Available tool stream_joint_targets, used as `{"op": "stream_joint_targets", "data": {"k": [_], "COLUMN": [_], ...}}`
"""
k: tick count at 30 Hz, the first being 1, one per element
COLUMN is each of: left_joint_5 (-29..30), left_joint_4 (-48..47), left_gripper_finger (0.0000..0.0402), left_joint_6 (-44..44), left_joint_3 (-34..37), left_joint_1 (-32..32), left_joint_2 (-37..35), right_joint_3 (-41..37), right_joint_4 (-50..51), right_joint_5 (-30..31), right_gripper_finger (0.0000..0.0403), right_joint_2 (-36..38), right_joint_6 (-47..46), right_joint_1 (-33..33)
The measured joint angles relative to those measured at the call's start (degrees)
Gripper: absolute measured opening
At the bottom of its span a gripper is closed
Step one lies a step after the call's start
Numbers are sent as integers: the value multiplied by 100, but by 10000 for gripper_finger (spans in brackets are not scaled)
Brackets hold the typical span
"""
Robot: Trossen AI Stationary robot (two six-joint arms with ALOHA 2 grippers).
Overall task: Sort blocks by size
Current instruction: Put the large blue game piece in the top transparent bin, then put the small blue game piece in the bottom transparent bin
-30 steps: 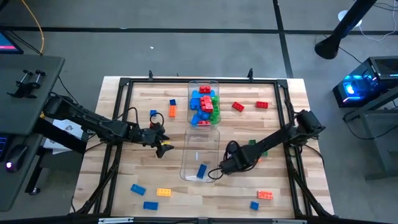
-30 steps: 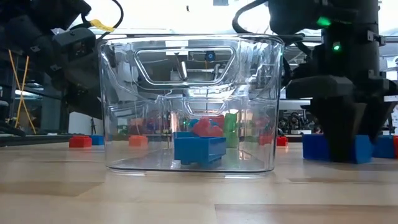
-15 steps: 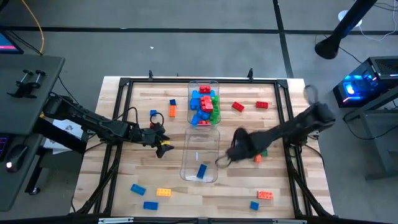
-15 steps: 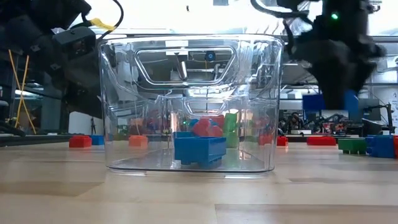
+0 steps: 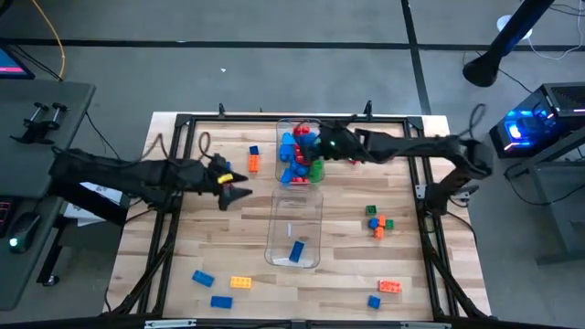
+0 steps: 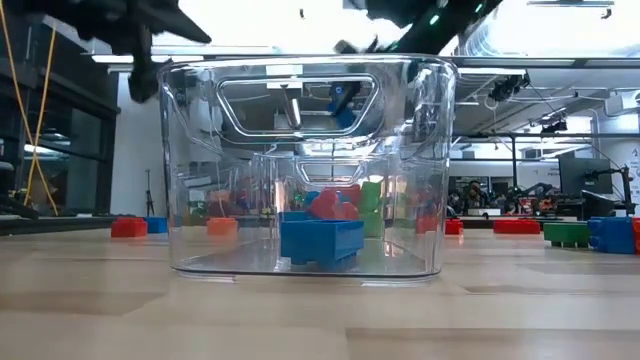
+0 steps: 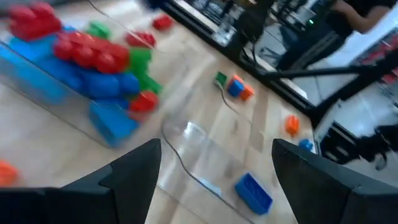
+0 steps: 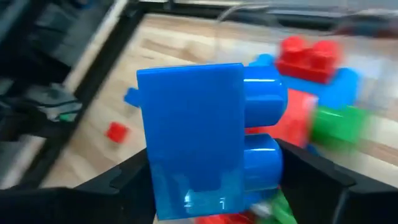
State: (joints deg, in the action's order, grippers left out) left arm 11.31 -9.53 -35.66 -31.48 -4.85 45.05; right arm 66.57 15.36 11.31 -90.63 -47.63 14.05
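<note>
Clenched by its studs and underside in the right tool (image 5: 322, 146) above the clear far bin (image 5: 299, 123), the rigid, light, slippery blue studded plastic brick (image 8: 208, 140) needs firm pressure; the left tool (image 5: 239, 189) hangs released.

Pale wooden slatted table top (image 5: 210, 247) within a black metal frame (image 5: 178, 123), bearing two clear rectangular plastic bins end to end, the far one (image 5: 315, 123) and the near one (image 5: 279, 242), on grey floor (image 5: 274, 64).

Wooden table (image 5: 210, 247): bins (image 5: 294, 228), blocks (image 5: 241, 282) (scattered).
</note>
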Motion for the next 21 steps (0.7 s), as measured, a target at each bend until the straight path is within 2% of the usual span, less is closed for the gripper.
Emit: {"op": "stream_joint_targets", "data": {"k": [3, 7, 15, 17, 21], "left_joint_5": [233, 439, 425, 226, -918], "left_joint_4": [-803, -1429, -1800, -1815, -2079], "left_gripper_finger": [294, 294, 294, 294, 294], "left_joint_6": [93, 140, -72, -118, -543], "left_joint_3": [-355, -652, -665, -663, -665], "left_joint_1": [117, 201, 342, 340, 102], "left_joint_2": [-295, -476, -374, -375, -429], "right_joint_3": [0, -4, 10, 39, 92], "right_joint_4": [-681, -996, -908, -751, -301], "right_joint_5": [-617, -1200, -1099, -1230, -1191], "right_gripper_finger": [294, 302, 305, 305, 306], "right_joint_2": [-409, -692, -475, -327, 238], "right_joint_6": [-38, -72, 13, 113, 456], "right_joint_1": [174, 210, 247, 251, 32]}}
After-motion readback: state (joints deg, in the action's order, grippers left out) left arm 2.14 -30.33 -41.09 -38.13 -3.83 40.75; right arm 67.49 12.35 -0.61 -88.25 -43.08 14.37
